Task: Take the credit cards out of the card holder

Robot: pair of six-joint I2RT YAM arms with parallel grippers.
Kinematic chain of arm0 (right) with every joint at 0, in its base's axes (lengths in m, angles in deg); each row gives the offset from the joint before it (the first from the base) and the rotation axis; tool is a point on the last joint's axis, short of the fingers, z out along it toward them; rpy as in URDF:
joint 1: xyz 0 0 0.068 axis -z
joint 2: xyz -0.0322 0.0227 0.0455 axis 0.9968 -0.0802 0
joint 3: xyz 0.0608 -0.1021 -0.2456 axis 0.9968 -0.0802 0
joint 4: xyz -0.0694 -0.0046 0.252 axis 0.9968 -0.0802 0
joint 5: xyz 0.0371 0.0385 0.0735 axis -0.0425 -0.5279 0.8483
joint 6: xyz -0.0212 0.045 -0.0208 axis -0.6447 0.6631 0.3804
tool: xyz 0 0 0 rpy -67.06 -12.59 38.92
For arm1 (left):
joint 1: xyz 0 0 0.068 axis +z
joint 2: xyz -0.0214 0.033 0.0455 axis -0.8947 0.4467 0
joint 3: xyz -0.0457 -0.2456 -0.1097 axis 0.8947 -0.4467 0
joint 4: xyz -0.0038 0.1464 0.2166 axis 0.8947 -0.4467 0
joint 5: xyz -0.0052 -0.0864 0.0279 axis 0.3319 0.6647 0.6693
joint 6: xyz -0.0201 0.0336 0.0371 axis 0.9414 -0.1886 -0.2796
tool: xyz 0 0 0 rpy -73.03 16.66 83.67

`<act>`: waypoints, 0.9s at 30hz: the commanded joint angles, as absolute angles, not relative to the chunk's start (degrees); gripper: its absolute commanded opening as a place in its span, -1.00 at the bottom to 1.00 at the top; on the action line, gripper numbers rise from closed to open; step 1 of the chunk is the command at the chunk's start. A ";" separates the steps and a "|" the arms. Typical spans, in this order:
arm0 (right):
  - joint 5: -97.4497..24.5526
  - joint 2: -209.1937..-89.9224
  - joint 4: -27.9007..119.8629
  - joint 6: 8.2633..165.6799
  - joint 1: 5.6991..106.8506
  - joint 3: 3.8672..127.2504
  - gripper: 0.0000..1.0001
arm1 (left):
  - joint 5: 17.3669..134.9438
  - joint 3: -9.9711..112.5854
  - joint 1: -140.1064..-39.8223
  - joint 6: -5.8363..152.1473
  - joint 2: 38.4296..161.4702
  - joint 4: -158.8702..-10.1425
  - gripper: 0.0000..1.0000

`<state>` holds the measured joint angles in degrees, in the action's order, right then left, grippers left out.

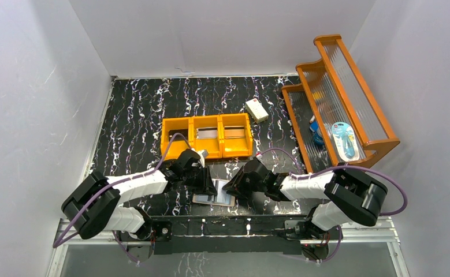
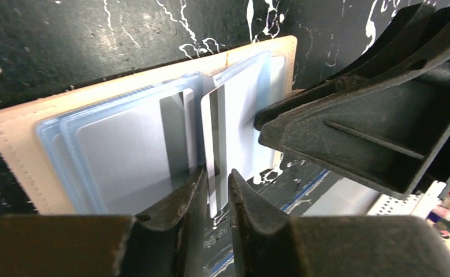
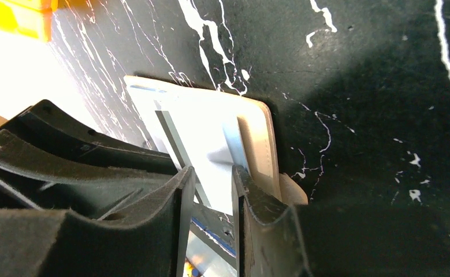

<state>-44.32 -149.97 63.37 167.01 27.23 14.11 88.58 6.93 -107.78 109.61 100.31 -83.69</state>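
**Both grippers on the open card holder**

Left gripper (image 2: 216, 173), jaws narrow, pinches a silver-grey credit card (image 2: 214, 133) sticking out of its pocket. Right gripper (image 3: 214, 170), jaws narrow, clamps the peach card holder (image 2: 14, 144), which lies open at the table's (image 1: 136, 109) near edge.

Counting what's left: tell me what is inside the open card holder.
Silver-grey cards sit in the card holder's pale blue pockets, one poking out between the left gripper's fingertips. Any cards beneath them are covered.
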 commanded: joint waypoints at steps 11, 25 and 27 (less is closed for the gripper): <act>-48.74 -149.92 51.25 165.49 27.48 11.24 -0.22 | 87.49 8.87 -107.48 107.58 96.93 -88.65 -1.00; -49.94 -147.85 49.98 163.05 27.52 13.03 -0.16 | 84.87 10.82 -107.49 105.24 95.92 -93.89 -1.00; -49.46 -146.81 49.83 159.70 27.48 14.77 -0.13 | 85.95 10.65 -107.54 105.33 96.62 -92.97 -1.00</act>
<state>-45.87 -147.52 60.10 166.33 27.23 14.15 85.06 9.44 -107.78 106.50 96.73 -91.67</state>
